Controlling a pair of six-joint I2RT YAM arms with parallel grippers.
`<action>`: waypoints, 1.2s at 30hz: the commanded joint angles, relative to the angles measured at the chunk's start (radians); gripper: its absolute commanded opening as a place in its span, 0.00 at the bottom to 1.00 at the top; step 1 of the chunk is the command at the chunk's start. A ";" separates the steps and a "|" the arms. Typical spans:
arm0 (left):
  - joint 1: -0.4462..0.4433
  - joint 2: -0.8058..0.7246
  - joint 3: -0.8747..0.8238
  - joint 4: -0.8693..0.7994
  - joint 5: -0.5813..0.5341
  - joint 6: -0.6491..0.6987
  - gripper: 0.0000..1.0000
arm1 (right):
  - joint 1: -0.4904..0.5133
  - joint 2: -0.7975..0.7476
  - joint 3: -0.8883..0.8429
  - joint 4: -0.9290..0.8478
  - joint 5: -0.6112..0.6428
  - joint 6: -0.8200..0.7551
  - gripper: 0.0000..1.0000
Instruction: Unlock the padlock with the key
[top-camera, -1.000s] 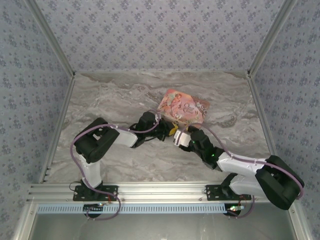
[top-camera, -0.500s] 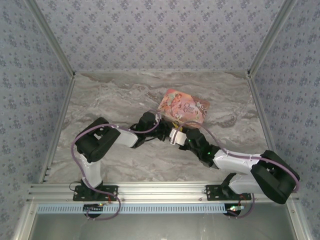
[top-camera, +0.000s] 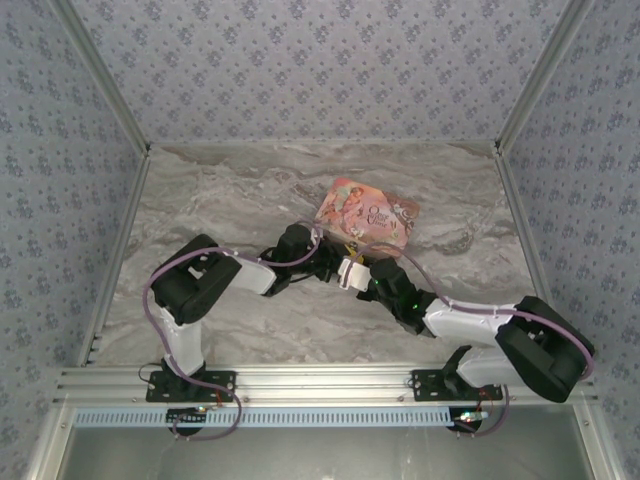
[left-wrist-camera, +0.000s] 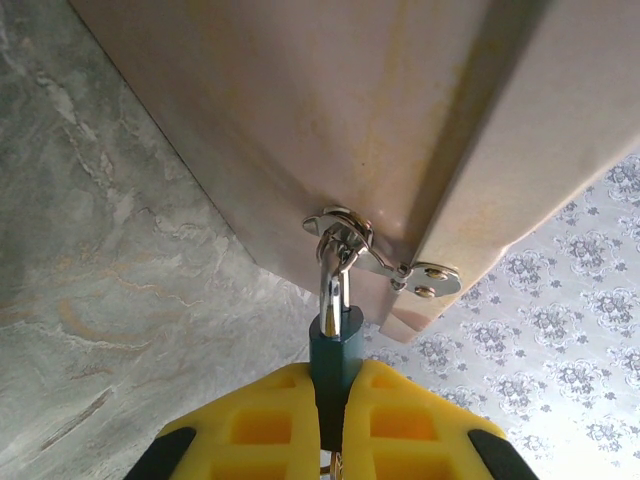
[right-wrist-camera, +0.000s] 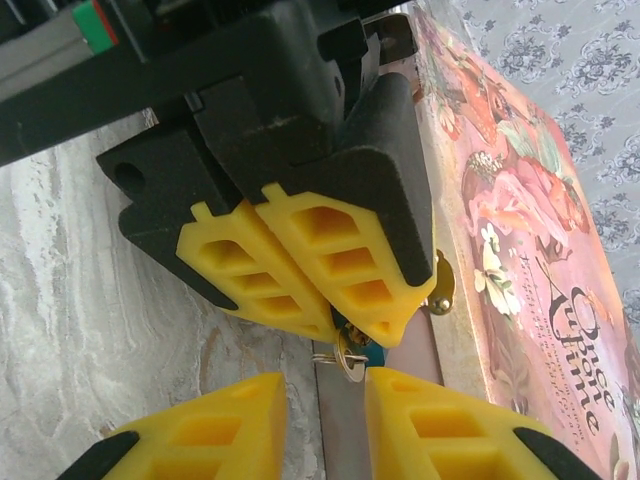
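Left end effector (left-wrist-camera: 336, 392) is pinching the padlock (left-wrist-camera: 335, 340) by its teal body, pads pressed together on both flat sides. The padlock is sitting right between the fingertips, its shackle running forward of them into the hasp (left-wrist-camera: 352, 232) on the pink box (right-wrist-camera: 510, 230). Right end effector (right-wrist-camera: 325, 420) is facing it, fingers spread with a gap, gripping nothing I can see. Small brassy key (right-wrist-camera: 349, 362) is hanging just ahead of that gap; can't tell if it's seated in the keyhole. Padlock is looking tiny, light, rigid and smooth, so likely slippery. The thin shackle is tethering it, so it will probably swivel unless held by the body. Key is thin and fiddly, best taken by the flat bow. Both arms are reaching low over the counter (left-wrist-camera: 90, 260), elbows out, wrists angling inward, meeting nose to nose at the box's near edge.
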 joint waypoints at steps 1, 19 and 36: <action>-0.004 0.005 0.031 0.081 0.015 -0.007 0.00 | 0.009 0.023 0.032 0.034 0.021 0.022 0.28; -0.005 0.007 0.028 0.089 0.014 -0.012 0.00 | 0.009 0.070 0.054 0.057 0.076 0.054 0.00; -0.005 0.002 0.023 0.094 0.010 -0.016 0.00 | 0.039 0.053 0.118 -0.007 0.117 0.355 0.00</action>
